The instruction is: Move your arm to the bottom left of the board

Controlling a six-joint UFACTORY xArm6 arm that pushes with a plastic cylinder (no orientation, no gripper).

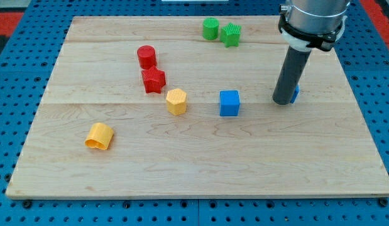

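My tip (283, 101) rests on the wooden board (194, 163) at the view's right. It stands right in front of a small blue block (296, 94), which is mostly hidden behind the rod. A blue cube (229, 103) lies to the left of the tip. A yellow hexagonal block (176, 101) lies left of the cube. A red star-shaped block (153, 80) and a red cylinder (146, 57) lie further left. A yellow block (99, 136) lies toward the view's bottom left, far from the tip.
A green cylinder (210, 28) and a green star-shaped block (230, 34) sit together near the view's top edge. The board lies on a blue perforated table (12, 75). The arm's grey body (313, 19) hangs over the top right.
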